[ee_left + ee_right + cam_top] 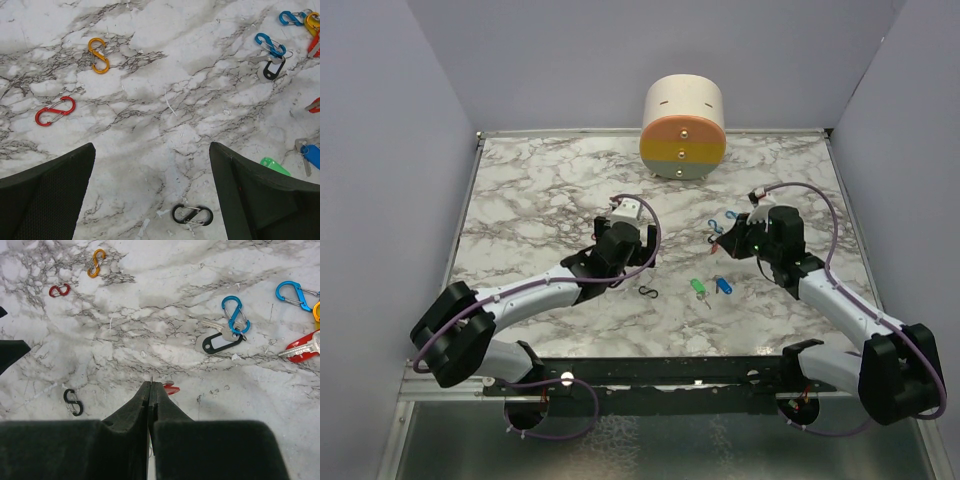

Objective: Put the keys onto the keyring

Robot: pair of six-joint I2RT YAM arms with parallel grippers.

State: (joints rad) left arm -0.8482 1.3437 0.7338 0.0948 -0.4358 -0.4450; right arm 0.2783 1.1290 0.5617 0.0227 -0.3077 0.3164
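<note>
My right gripper [151, 382] is shut on a thin metal sliver. A small red piece [170, 388] shows just right of its tips and looks like a key head. In the top view this gripper [723, 240] hovers by the key cluster. A black-headed key [222, 342] lies against a blue clip [236, 314], and a red key [302, 347] lies at the right edge. A green key [274, 166] and a blue key [311, 155] lie side by side, also in the top view [698, 287]. My left gripper [152, 145] is open and empty above the marble.
A black S-clip [192, 215] lies below the left gripper. An orange clip [98, 55] and a red clip [55, 111] lie farther left. A second blue clip [292, 294] lies at the far right. A round drawer box [683, 125] stands at the back. Walls close three sides.
</note>
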